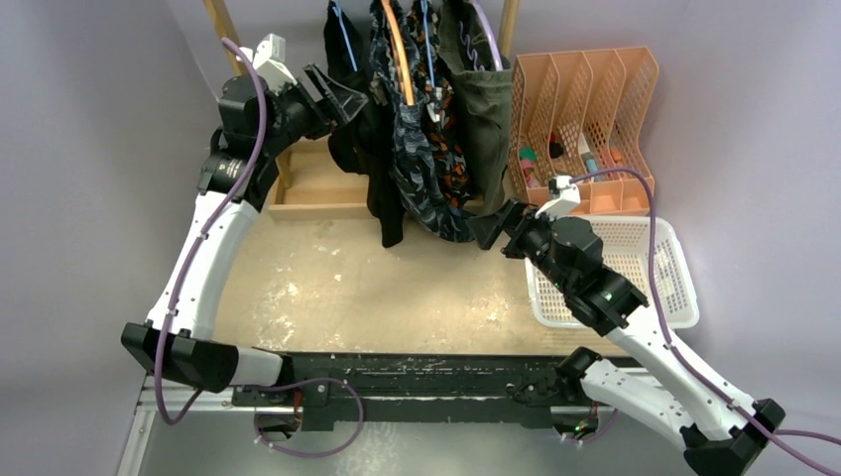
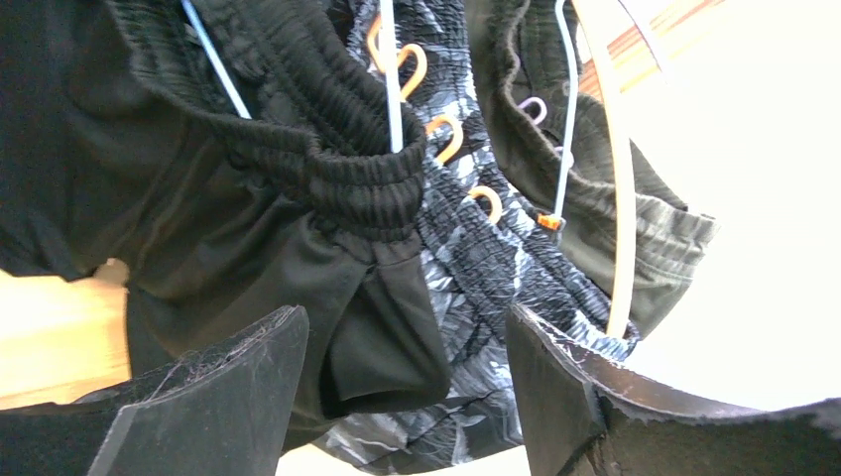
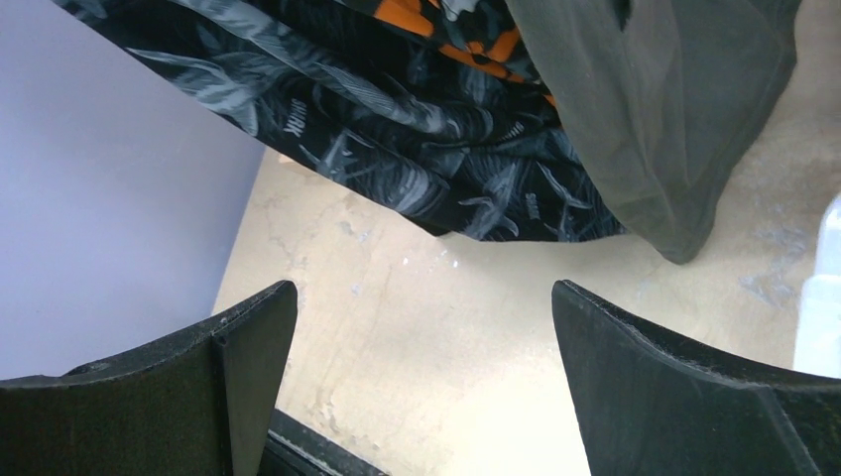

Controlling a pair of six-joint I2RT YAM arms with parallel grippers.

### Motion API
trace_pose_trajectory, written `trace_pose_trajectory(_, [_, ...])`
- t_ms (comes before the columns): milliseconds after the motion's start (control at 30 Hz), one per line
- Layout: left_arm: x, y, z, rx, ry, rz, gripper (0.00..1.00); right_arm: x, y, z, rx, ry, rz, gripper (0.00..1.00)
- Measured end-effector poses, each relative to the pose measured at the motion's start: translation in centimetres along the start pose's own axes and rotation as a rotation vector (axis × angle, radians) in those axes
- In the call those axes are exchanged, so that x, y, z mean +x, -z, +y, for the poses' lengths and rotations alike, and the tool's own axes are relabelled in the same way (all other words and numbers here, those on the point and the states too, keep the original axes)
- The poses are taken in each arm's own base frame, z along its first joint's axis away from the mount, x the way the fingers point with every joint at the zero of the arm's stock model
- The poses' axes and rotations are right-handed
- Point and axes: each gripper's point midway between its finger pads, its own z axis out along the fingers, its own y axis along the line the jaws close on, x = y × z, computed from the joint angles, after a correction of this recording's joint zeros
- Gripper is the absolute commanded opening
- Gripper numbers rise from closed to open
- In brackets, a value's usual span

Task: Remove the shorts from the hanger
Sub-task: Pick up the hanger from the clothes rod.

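**Hanging shorts meet two spread grippers**

Plain black shorts point(image 2: 248, 228) droop between the parted jaws of the left gripper point(image 2: 405, 317), which has not clamped them. Dark wavy-patterned shorts point(image 3: 397, 149) and olive green shorts point(image 3: 655, 109) hang just ahead of the right gripper point(image 3: 424, 293), which gapes wide and grasps nothing.

Robot lab test cell. Plain lavender partition walls point(image 1: 89, 149) box in scuffed tabletop point(image 1: 397, 297). Two robot arms point(image 1: 198, 268) bolted to black rail point(image 1: 417, 382), bottom centre. Staged props: shorts point(image 1: 417, 149) on wooden rack point(image 1: 317, 183) upper centre, orange file organiser point(image 1: 585, 89) upper right, white basket point(image 1: 674, 288) right.
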Motion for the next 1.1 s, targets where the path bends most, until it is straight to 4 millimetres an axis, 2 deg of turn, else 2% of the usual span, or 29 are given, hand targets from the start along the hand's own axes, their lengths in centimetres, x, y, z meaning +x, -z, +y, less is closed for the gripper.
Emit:
trace_pose_trajectory(133, [0.4,-0.8,-0.8,0.007,0.043,0.013,0.67,0.4,0.1,-1.0,0.048,-0.013,0.012,1.0])
trace_pose_trajectory(333, [0.6,-0.7,-0.7,-0.101,0.042,-0.002,0.64,-0.1,0.6,-1.2,0.064,-0.047,-0.015,0.99])
trace_pose_trajectory(500, [1.4,-1.4,-3.4,-0.167,-0.028,-0.004,0.64,-0.3,0.9,-2.0,0.103,-0.063,-0.032,0.99])
trace_pose_trajectory(567, [2.2,-1.6,-3.7,-0.202,-0.052,0.004,0.62,-0.4,1.2,-2.4,0.122,-0.069,-0.036,1.0])
trace_pose_trajectory(767, [2.7,-1.7,0.1,-0.397,-0.1,-0.004,0.6,-1.6,2.4,-3.0,0.151,-0.1,-0.097,0.99])
trace_pose_trajectory(1000, [2.4,-2.1,1.2,-0.492,-0.173,-0.026,0.57,-2.3,3.2,-4.1,0.194,-0.136,-0.153,1.0])
trace_pose_trajectory(1100, [2.7,-3.1,1.6,-0.508,-0.203,-0.01,0.56,-2.3,3.3,-4.7,0.228,-0.164,-0.169,0.99])
